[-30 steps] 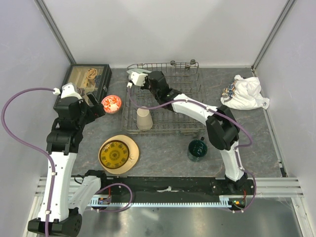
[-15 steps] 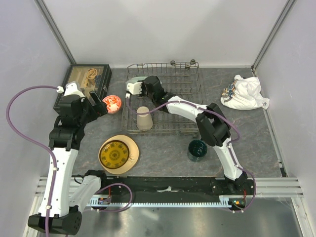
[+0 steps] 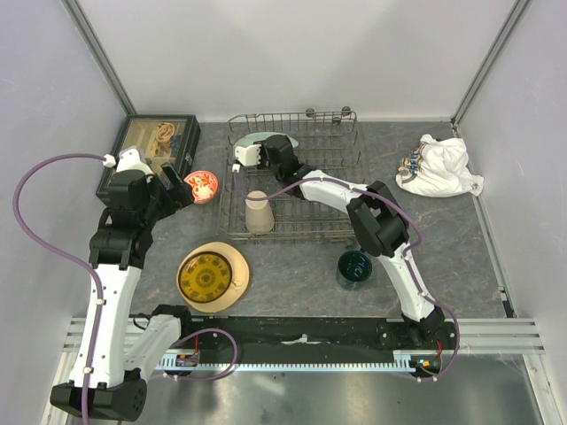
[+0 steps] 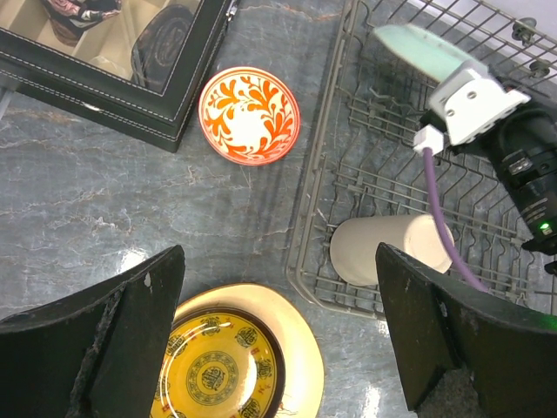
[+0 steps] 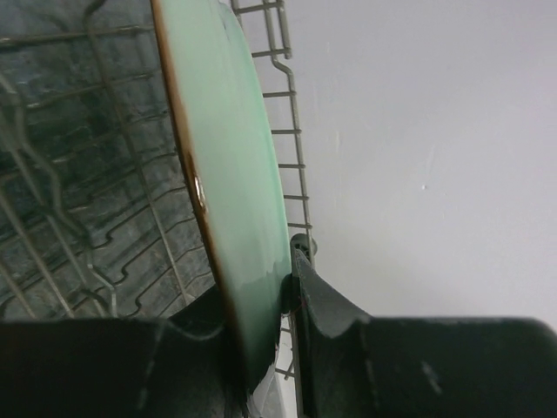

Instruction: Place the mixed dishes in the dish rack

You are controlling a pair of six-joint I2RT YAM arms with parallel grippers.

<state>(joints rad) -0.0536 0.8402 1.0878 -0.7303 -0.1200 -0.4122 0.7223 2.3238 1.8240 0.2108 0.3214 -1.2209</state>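
Grey, stone-patterned table (image 3: 292, 266) fills my overhead view, walled in by pale panels. On its far half sits the dish rack (image 3: 301, 232), a large rectangle of thin grey wire. To the rack's left lies a dark display box (image 3: 151, 146) with a glass top, and well off to its right is a bundled white cloth (image 3: 440, 166).

In front of the rack's left corner, on the table, the tan plate (image 3: 235, 266) lies flat with the yellow plate (image 3: 205, 278) stacked inside it.

My right arm reaches across the rack. The right gripper (image 5: 257, 305) is clamped on the rim of the pale green plate (image 5: 235, 174), holding it on edge over the rack's far left corner. I cannot tell whether the plate touches the wires.

The dark green mug (image 3: 355, 268) stands upright on the table just in front of the rack's right end. The beige cup (image 4: 387, 250) stands upside down inside the rack, at the near left corner. The small red-orange bowl (image 4: 250, 115) sits on the table between the display box and the rack.

The left gripper (image 4: 278, 270) hangs above the table near the bowl, its fingers spread wide and holding nothing.
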